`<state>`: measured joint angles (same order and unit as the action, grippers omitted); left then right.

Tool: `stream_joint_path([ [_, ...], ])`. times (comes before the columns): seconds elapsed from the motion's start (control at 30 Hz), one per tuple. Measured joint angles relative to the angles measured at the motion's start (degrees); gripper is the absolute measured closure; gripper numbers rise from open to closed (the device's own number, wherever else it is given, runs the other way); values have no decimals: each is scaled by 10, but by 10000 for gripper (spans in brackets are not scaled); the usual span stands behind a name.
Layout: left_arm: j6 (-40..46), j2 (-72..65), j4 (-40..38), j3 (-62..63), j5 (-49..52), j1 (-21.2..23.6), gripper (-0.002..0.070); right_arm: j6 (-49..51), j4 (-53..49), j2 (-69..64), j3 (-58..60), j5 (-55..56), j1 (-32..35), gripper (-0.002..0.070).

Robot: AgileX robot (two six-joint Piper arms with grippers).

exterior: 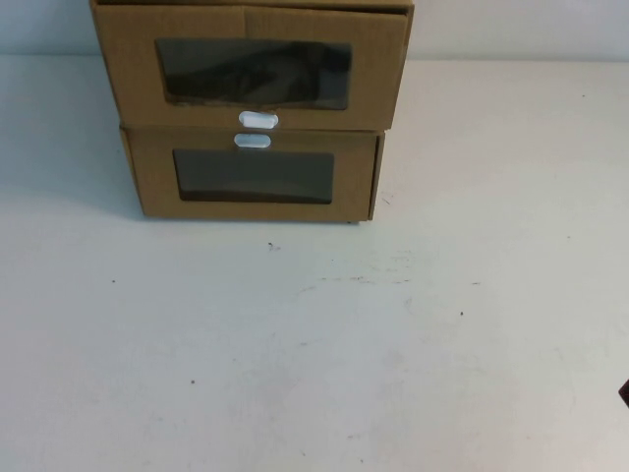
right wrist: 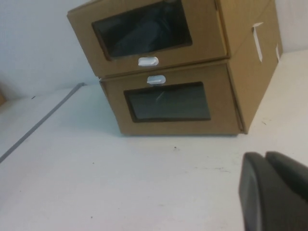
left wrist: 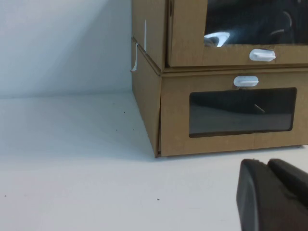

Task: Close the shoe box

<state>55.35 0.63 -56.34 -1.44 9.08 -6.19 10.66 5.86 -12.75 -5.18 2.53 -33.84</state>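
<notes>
The shoe box (exterior: 254, 69) sits at the tabletop's (exterior: 314, 344) far edge, stacked on a similar lower box (exterior: 254, 177). Left tool (left wrist: 276, 197) and right tool (right wrist: 276, 192) hover nearer; clenched or released, cannot tell

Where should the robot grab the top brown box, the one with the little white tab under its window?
The white tab on the top shoe box, pinched from the front: only it juts from the flat panel. To close, pushing that panel likely works too. The left gripper and right gripper sit low in front of it, not touching it.
</notes>
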Motion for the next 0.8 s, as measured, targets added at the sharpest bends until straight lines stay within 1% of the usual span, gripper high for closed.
stream_joint_path([
  [0.17, 0, 0, -3, 0, 2, 0, 680, 1, 1, 0, 20, 13, 0, 689],
  [0.5, 0, 0, -7, 0, 4, 0, 680, 1, 1, 0, 21, -25, 0, 689],
  [0.7, 0, 0, -7, 0, 4, 0, 680, -7, 1, 1, 22, -25, 2, 689],
  [0.77, 0, 0, -8, 0, 4, 0, 680, -31, 1, 15, 22, -25, 18, 689],
  [0.8, 0, 0, -9, 0, 4, 0, 680, -40, 1, 25, 22, -31, 39, 689],
])
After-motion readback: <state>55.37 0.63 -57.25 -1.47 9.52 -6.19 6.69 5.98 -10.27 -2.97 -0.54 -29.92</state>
